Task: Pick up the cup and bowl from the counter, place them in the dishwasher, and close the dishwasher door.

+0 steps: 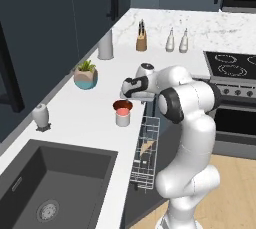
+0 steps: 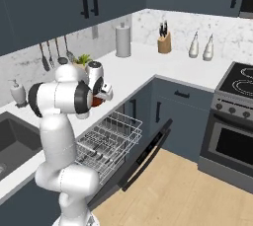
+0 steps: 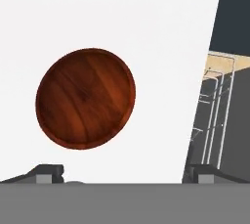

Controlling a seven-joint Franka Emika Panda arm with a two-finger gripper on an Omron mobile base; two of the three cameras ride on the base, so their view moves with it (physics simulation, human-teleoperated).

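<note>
We hover the tool [image 3: 124, 174] over the bowl [image 3: 86, 98], its fingers spread wide apart and holding nothing. The bowl sits on the white table [image 3: 146, 22] near its front edge, above the pulled-out dishwasher rack [image 2: 106, 141]; the cup [image 1: 122, 112] stands on the table just beside the arm. We should centre over one side of the rim, come straight down, and close only once a finger is inside.

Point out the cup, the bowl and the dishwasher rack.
cup [image 1: 122, 114]: left base view, on its pale outer wall below the red inside.
bowl [image 3: 85, 98]: hand view, on the middle of its reddish-brown inside.
dishwasher rack [image 2: 106, 138]: right base view, on the white wire grid of the pulled-out rack.
</note>
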